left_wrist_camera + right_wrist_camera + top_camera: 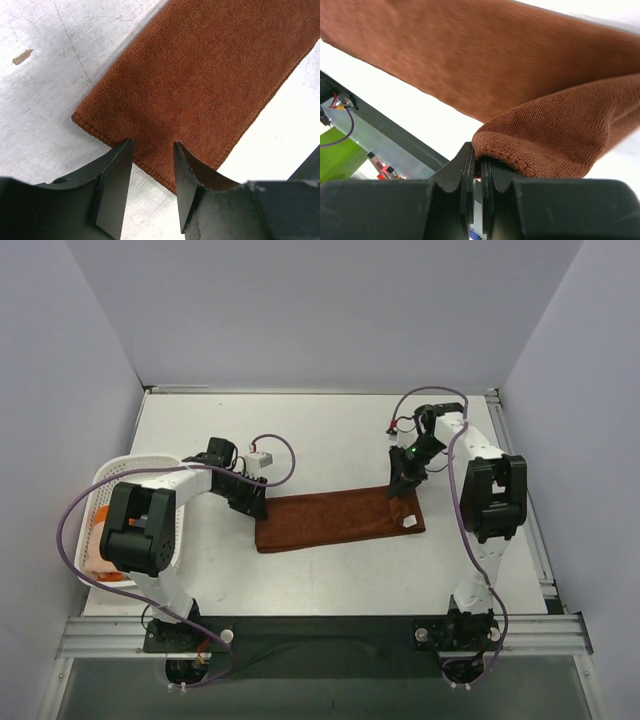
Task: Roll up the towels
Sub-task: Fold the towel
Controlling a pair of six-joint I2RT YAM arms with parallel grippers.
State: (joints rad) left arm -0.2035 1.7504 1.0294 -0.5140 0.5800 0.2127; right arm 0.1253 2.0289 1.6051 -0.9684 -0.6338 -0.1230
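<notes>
The rust-brown towel (335,520) lies as a long strip across the middle of the table, its white tag (408,521) at the right end. My left gripper (255,502) is open at the towel's left short edge; in the left wrist view (152,145) its jaws straddle the hem of the towel (210,75). My right gripper (400,485) is shut on the towel's far right corner; in the right wrist view (476,152) the pinched hem is lifted and curls over the rest of the towel (495,60). A peach-orange towel (104,512) shows in the basket. The slate-blue towel is out of view.
The white lattice basket (112,472) stands at the left table edge, partly under my left arm. Purple cables loop around both arms. A metal rail (320,632) runs along the near edge, and grey walls close in the table on three sides.
</notes>
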